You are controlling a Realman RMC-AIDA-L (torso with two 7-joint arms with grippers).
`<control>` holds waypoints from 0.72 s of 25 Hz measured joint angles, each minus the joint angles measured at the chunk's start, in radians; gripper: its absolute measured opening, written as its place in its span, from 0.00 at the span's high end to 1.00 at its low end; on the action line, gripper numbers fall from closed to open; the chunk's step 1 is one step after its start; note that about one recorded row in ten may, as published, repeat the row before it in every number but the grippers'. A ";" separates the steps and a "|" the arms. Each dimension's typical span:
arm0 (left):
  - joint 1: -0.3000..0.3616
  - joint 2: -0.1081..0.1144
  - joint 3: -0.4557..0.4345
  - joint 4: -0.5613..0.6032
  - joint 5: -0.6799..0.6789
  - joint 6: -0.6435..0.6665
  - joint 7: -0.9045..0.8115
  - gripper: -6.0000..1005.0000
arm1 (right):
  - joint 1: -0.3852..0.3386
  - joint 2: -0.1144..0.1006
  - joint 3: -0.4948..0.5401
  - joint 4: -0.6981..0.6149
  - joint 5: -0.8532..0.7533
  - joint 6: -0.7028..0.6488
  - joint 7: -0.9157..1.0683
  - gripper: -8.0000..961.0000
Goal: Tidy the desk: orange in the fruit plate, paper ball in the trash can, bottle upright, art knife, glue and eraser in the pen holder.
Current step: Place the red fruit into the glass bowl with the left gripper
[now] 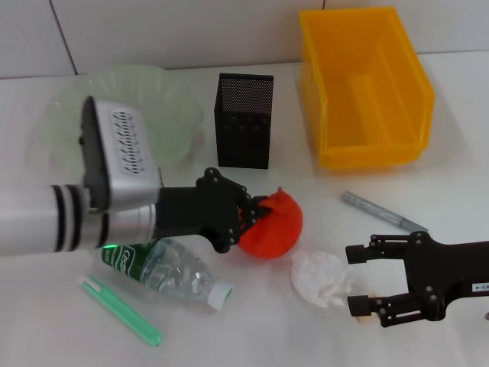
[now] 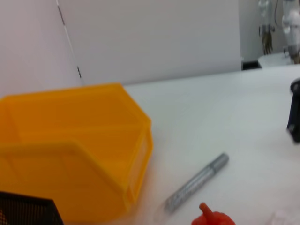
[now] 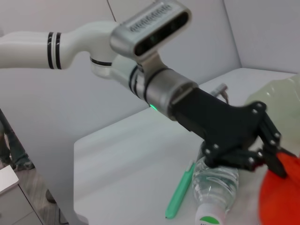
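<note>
Your left gripper (image 1: 256, 215) has its fingers clamped on the orange (image 1: 273, 225), the fruit plate (image 1: 176, 115) behind it holds nothing, and the paper ball (image 1: 321, 277) sits untouched before your open right gripper (image 1: 362, 281).

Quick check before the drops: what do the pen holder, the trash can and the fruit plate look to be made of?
The pen holder looks like black perforated metal mesh: a fine hole grid covers its walls. The trash can looks like smooth, slightly glossy yellow-orange moulded plastic. The fruit plate is translucent pale green with a wavy rim, either plastic or glass; the look leaves that open.
</note>
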 joint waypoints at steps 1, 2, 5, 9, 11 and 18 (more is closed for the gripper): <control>0.000 0.000 0.000 0.000 0.000 0.000 0.000 0.94 | 0.000 0.000 0.000 0.000 0.000 0.000 0.000 0.14; 0.000 0.000 0.000 0.000 0.000 0.000 0.000 0.94 | 0.000 0.000 0.000 0.001 0.000 0.000 0.000 0.14; 0.069 0.007 -0.113 0.082 0.005 0.136 -0.012 0.95 | -0.002 0.000 0.000 0.002 0.000 0.000 0.000 0.14; 0.124 0.008 -0.291 0.125 0.006 0.262 -0.005 0.95 | -0.002 0.000 0.000 0.000 0.000 0.000 0.000 0.14; 0.135 0.008 -0.341 0.134 0.006 0.271 0.002 0.95 | 0.001 0.000 0.000 -0.001 0.000 0.000 0.000 0.14; 0.135 0.008 -0.545 0.132 0.006 0.235 0.024 0.95 | 0.005 -0.002 0.000 -0.003 0.000 -0.001 0.000 0.14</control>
